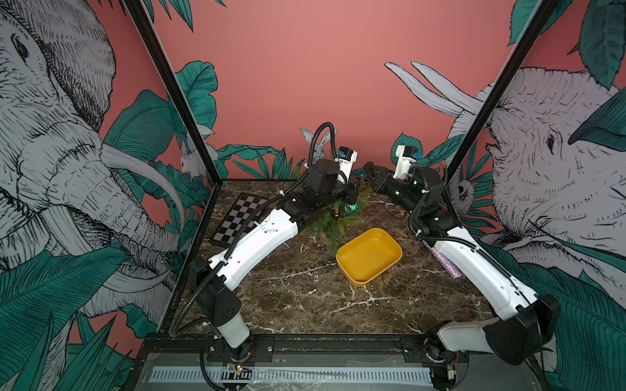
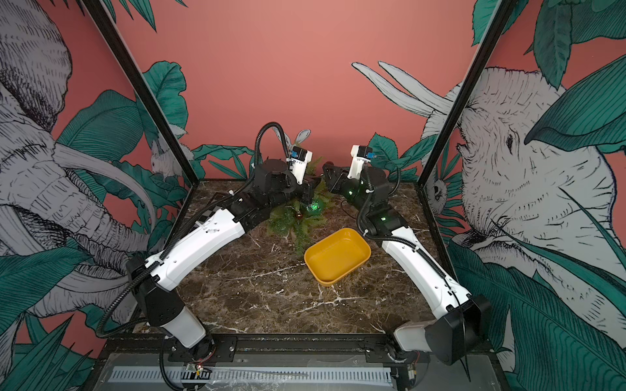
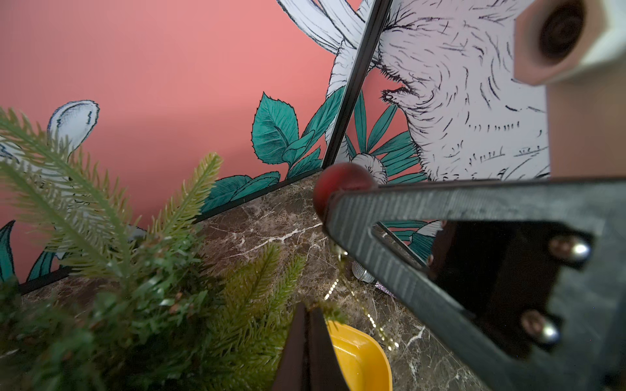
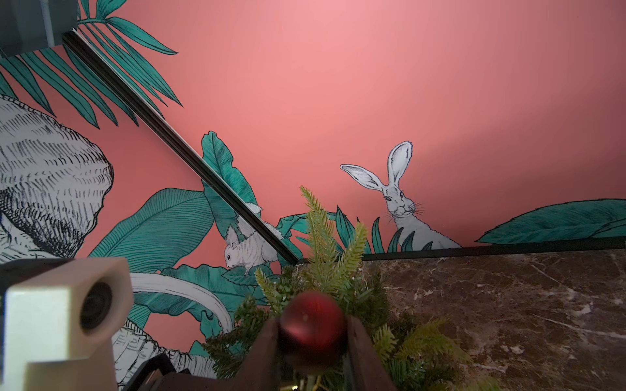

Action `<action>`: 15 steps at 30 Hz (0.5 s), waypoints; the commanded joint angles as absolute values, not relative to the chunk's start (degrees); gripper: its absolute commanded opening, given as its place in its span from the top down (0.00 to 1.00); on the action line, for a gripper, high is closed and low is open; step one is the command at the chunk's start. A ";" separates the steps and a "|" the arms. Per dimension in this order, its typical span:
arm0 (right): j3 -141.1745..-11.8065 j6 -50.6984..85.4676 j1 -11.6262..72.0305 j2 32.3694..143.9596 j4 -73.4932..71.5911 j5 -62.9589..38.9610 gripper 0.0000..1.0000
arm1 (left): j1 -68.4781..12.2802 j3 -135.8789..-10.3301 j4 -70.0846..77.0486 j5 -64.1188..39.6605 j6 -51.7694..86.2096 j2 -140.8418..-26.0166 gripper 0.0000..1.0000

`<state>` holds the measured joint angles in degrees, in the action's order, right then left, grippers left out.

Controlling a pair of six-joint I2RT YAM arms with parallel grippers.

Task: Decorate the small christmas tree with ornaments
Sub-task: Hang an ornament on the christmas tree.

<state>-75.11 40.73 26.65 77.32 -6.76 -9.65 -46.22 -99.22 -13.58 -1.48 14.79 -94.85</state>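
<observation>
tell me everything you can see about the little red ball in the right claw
The small round dark red ball looks smooth, with a dull sheen. The right claw is shut on it, one finger on each side, holding it off the brown marble table, close to the upper branches of the small green fir tree; whether a branch touches it cannot be told. In the left wrist view a thin gold thread trails from it.

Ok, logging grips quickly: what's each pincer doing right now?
Left pincer: closed, nothing visible in it.
Right pincer: closed on a dark red ball ornament.
</observation>
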 commanded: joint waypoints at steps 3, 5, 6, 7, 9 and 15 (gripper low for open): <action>-72.69 41.55 26.29 77.67 -8.48 -8.50 0.72 | -46.18 -100.80 -14.94 -1.07 14.24 -94.57 1.00; -72.39 41.66 26.26 77.64 -8.38 -8.60 0.72 | -46.14 -100.79 -15.17 -0.99 14.15 -94.46 1.00; -72.19 41.74 26.26 77.53 -8.44 -8.51 0.72 | -46.11 -100.81 -15.25 -0.92 14.15 -94.46 1.00; -71.95 41.84 26.18 77.40 -8.57 -8.52 0.72 | -46.12 -100.81 -15.34 -0.93 14.15 -94.47 1.00; -71.34 42.02 26.11 76.92 -8.87 -8.28 0.72 | -46.09 -100.70 -15.51 -1.03 14.06 -94.39 1.00; -68.87 42.79 25.71 75.04 -10.32 -7.71 0.72 | -46.04 -99.49 -14.91 -0.62 14.24 -93.47 0.86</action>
